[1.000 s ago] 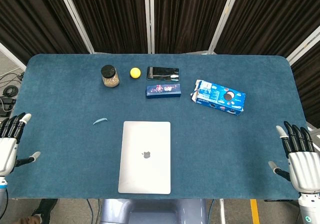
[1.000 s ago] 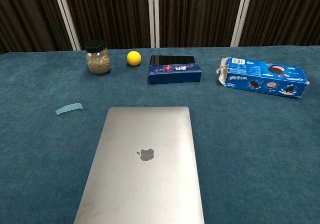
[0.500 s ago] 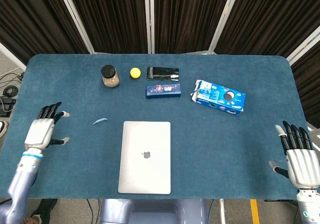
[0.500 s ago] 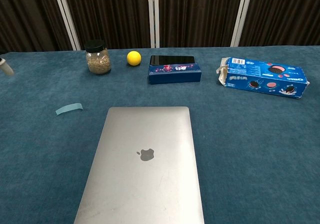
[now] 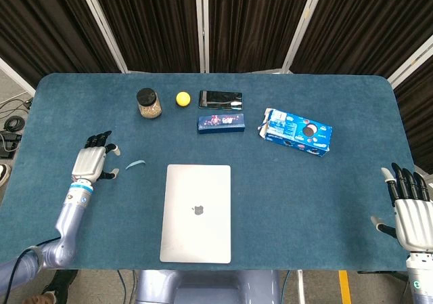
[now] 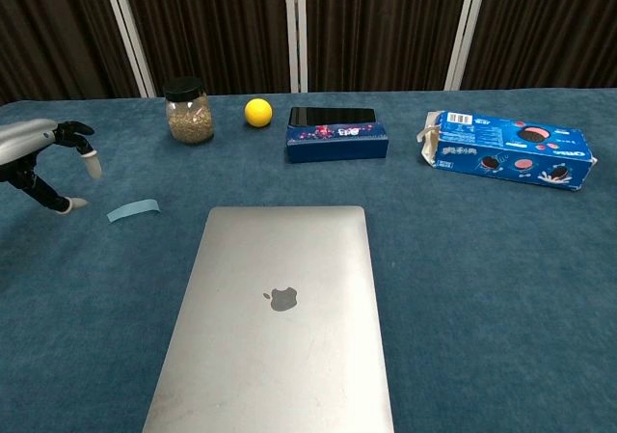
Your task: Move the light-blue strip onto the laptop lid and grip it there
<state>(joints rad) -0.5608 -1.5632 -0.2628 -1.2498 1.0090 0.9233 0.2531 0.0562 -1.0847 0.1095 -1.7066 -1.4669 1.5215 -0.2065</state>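
Light-blue strip just right of the empty left hand, left of the laptop.

Silver-backed, the left hand [image 5: 90, 162] is seen over the cloth with fingers spread and nothing held; the light-blue strip [image 5: 137, 164] lies just beside its fingertips, toward the laptop [image 5: 196, 212], not touched. The strip's long axis is set roughly across the table, slightly tilted, and it rests on the cloth beside the lid's far-left corner. The right hand [image 5: 410, 209] is held spread and empty well beyond the laptop's other side, so the left is judged far nearer.
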